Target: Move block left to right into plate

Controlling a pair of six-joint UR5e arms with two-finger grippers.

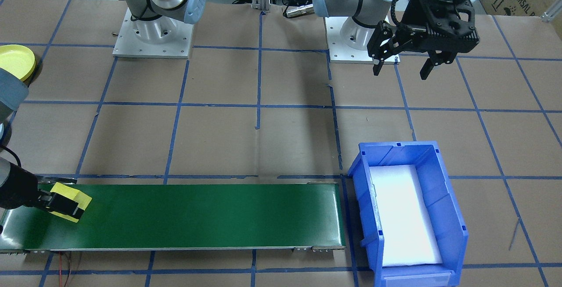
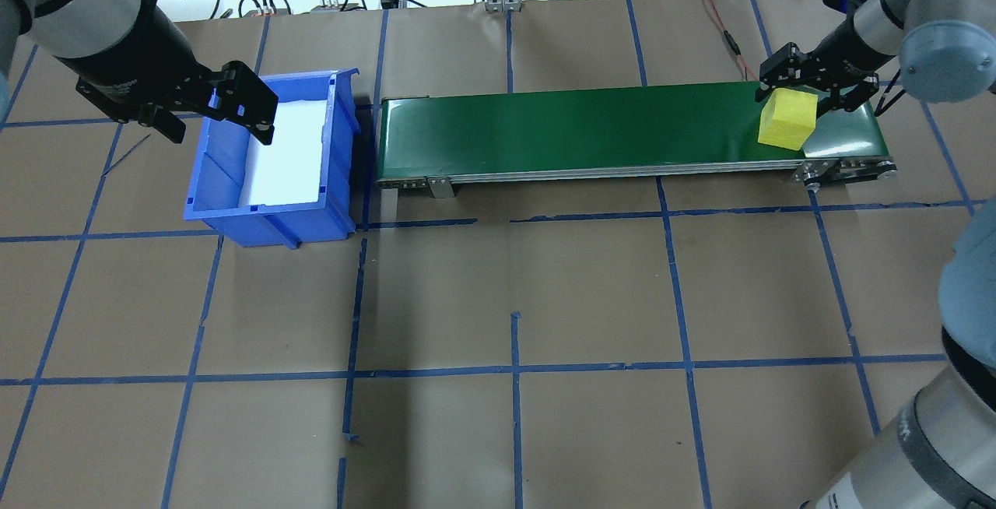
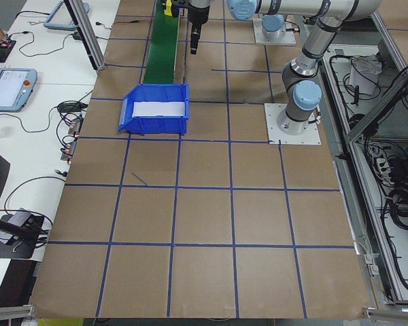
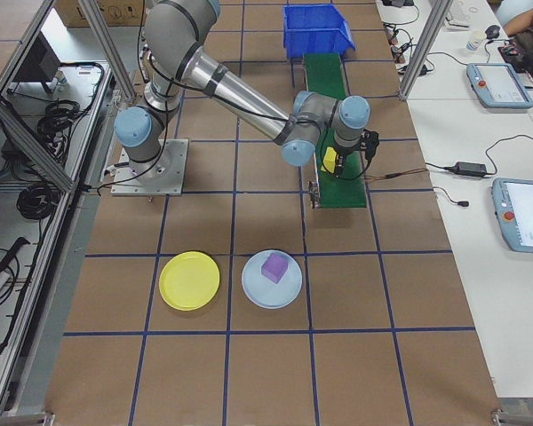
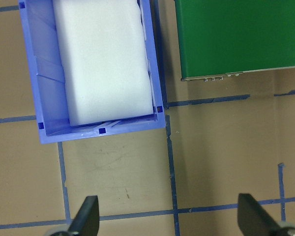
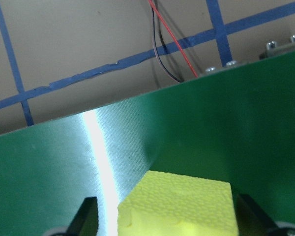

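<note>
A yellow foam block (image 2: 787,121) sits on the right end of the green conveyor belt (image 2: 583,124). My right gripper (image 2: 805,100) straddles it, open. In the right wrist view both fingers (image 6: 88,216) stand at full spread, and a gap shows beside the block (image 6: 182,201). A yellow plate (image 4: 189,280) lies on the table on the robot's right side, empty. Beside it is a pale blue plate (image 4: 272,279) with a purple block (image 4: 274,266) on it. My left gripper (image 2: 219,134) hangs open and empty over the table beside the blue bin (image 2: 268,217).
The blue bin (image 1: 439,217) holds a white foam pad and stands at the belt's left end. A red and black cable (image 6: 172,54) runs past the belt's right end. Brown paper with blue tape lines covers the table.
</note>
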